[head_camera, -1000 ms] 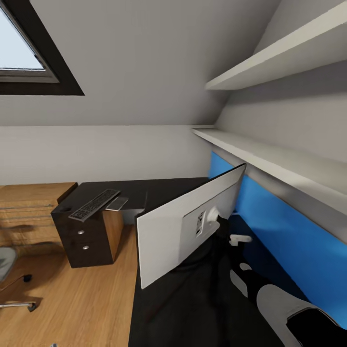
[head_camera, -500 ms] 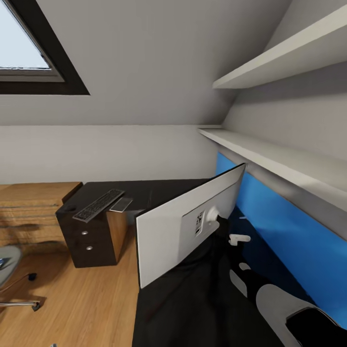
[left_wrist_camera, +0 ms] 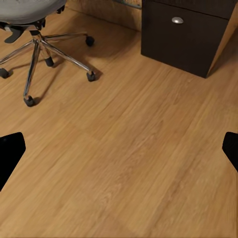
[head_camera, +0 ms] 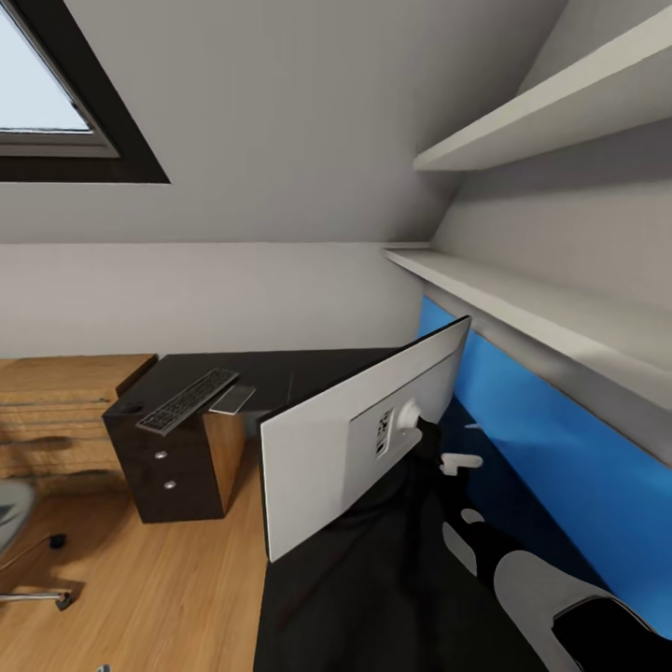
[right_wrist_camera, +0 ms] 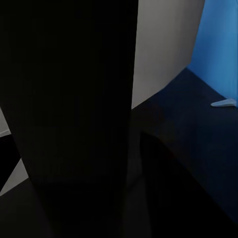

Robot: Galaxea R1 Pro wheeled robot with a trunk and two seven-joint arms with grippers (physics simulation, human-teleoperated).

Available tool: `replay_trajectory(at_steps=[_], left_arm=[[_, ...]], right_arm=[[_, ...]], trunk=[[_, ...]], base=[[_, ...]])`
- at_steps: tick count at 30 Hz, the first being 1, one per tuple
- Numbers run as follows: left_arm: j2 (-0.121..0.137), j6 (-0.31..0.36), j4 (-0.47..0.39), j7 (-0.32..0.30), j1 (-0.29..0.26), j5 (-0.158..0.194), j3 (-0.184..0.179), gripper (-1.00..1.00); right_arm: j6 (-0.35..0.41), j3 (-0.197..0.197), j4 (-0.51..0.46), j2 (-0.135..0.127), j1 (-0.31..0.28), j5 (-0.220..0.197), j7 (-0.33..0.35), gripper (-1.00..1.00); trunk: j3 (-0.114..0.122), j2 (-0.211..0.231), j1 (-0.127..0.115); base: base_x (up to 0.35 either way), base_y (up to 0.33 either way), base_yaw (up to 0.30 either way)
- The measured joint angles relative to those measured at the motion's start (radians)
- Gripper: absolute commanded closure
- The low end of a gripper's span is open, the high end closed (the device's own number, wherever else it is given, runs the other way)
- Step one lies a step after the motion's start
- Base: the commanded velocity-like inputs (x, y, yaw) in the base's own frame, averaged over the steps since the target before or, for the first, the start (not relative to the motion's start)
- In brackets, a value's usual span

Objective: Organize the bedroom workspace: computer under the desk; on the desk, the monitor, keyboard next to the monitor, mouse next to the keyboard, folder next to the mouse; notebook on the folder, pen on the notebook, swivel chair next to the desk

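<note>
One monitor, one keyboard on desk; left pincer released, right unclear.

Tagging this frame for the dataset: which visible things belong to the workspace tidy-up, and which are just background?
Task things:
monitor, back facing the camera
keyboard
desk
swivel chair

Just there:
wooden dresser
wall shelves
blue wall panel
window
flat grey item beside the keyboard, identity unclear

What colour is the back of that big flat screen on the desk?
Light grey-white, with a black edge; the large flat monitor's back shows best in the head view.
</note>
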Motion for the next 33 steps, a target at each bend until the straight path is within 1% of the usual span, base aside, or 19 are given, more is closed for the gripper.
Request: replay_trajectory(at_steps=[4, 8, 33], left_arm=[[0.0, -0.001, 0.0, 0.0, 0.0, 0.0, 0.0, -1.0], [0.0, 0.0, 0.0, 0.001, 0.0, 0.0, 0.0, -1.0], [0.001, 0.001, 0.0, 0.002, 0.0, 0.0, 0.0, -1.0]], right_arm=[[0.001, -0.003, -0.001, 0.0, 0.0, 0.003, 0.001, 1.0], [0.0, -0.001, -0.001, 0.0, 0.0, 0.003, 0.001, 1.0], [0.001, -0.003, -0.002, -0.001, 0.001, 0.008, 0.002, 1.0]], trunk=[[0.0, 0.0, 0.0], [0.0, 0.0, 0.0], [0.0, 0.0, 0.0]], base=[[0.208, -0.101, 0.0], [0.069, -0.036, 0.0], [0.004, -0.009, 0.0]])
